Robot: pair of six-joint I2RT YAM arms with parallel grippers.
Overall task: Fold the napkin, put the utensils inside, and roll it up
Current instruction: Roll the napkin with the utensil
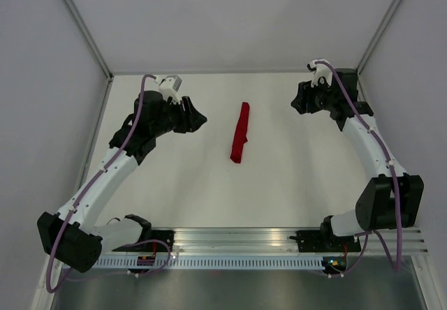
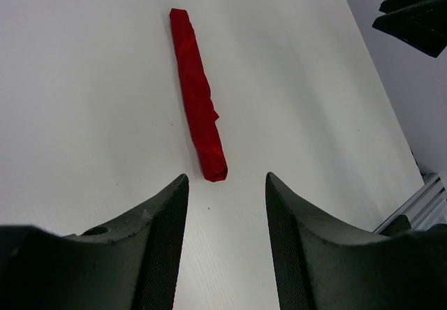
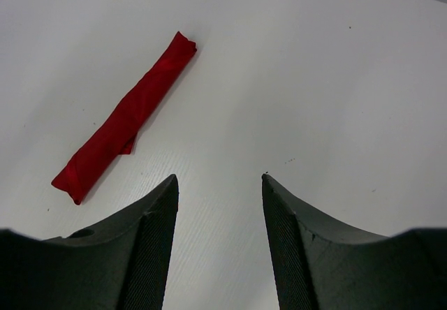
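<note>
The napkin [image 1: 239, 133] lies as a tight, narrow red roll flat on the white table [image 1: 293, 163], between the two grippers and apart from both. What the roll holds inside cannot be seen. In the top view it sits off the tips of the left gripper [image 1: 198, 120], on that gripper's right, and well to the left of the right gripper [image 1: 298, 103], its long axis running roughly away from the arm bases with a slight lean. From the left wrist, the roll's near end lies on the table just ahead of the gap between the fingers [image 2: 164, 233], a little toward the left one, and the rest stretches straight away from the gripper; a small fold of cloth sticks out from one side about midway. From the right wrist, the roll lies ahead and off to the left of the fingers [image 3: 150, 240], set diagonally, its near end closest to the left finger and its far end angled up toward the middle. Both grippers hang above the table with their jaws about half open and nothing between them, only bare tabletop showing in each gap. Purple cables run along both white arms, whose bases are fixed to a metal rail [image 1: 244, 244] at the near edge, and grey walls close in the table's sides and back.
</note>
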